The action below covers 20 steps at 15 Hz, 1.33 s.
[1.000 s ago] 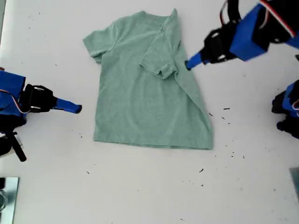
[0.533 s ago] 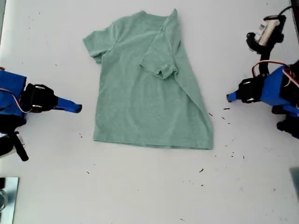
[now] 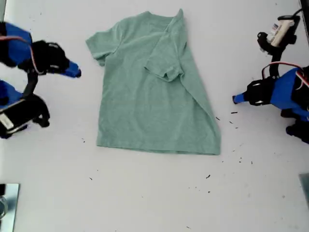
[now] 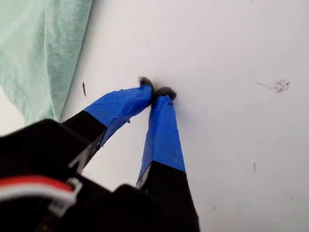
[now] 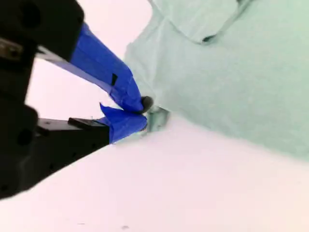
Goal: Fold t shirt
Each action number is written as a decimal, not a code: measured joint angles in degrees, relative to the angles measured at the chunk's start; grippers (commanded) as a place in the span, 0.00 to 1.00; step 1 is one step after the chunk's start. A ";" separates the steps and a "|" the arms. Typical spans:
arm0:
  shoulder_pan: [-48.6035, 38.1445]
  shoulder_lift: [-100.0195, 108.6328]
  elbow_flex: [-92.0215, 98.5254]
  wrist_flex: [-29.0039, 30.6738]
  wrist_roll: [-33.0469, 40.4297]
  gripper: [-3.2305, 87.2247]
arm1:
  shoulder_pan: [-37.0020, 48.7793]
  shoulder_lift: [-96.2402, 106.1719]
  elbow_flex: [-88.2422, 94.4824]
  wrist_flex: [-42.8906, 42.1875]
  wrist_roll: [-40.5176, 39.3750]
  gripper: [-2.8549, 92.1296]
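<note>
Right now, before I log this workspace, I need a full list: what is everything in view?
t shirt: one, pale sage green, flat mid-table, one sleeve folded onto its body.
table: one, white, under everything.
dark specks: several, black, mostly toward the exterior view's lower right.
shiny object: one, metallic, exterior view's lower left corner, cut off, unclear what it is.
my first gripper: one, blue-taped, shut, exterior view's right, apart from the t shirt.
my second gripper: one, blue-taped, shut, exterior view's left, near the unfolded sleeve.

table (image 3: pixel 145 193) bare around t shirt (image 3: pixel 149 96) | arms flank it, apart
</note>
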<state>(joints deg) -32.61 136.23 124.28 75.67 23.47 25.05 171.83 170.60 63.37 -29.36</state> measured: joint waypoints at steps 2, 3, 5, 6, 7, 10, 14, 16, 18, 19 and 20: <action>-8.79 -14.33 -18.28 5.63 8.26 0.39 | 0.00 0.79 0.35 0.00 -0.09 0.06; -11.25 -21.09 -26.98 8.35 11.07 0.40 | 0.00 1.23 0.53 0.00 -0.18 0.06; -13.80 -30.76 -40.61 12.04 14.59 0.41 | 0.09 2.20 0.79 0.00 -0.18 0.06; -14.68 -33.13 -42.89 12.48 15.21 0.41 | 0.09 2.64 0.88 0.00 -0.18 0.06; -15.64 -34.63 -43.95 12.74 15.91 0.41 | 0.09 3.08 1.05 0.09 -0.18 0.06; -19.78 -39.73 -44.03 12.39 18.28 0.41 | 0.09 4.22 1.41 0.70 -0.18 0.06; -24.17 -50.98 -39.90 4.48 19.60 0.41 | 0.09 5.80 1.93 1.05 -0.18 0.06; -24.79 -57.13 -37.35 -1.76 19.78 0.40 | 0.09 7.29 2.37 1.76 -0.18 0.06; -24.87 -63.19 -36.56 -4.83 19.60 0.32 | 0.09 8.53 2.64 2.46 -0.18 0.06; -24.87 -64.25 -36.04 -6.59 19.95 0.16 | 0.09 9.14 2.72 2.72 -0.18 0.06; -24.87 -66.09 -35.86 -7.38 19.86 0.04 | 0.09 10.11 2.99 3.16 -0.18 0.06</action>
<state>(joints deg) -57.48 70.14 88.42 68.29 43.33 25.14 181.93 173.58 66.53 -29.53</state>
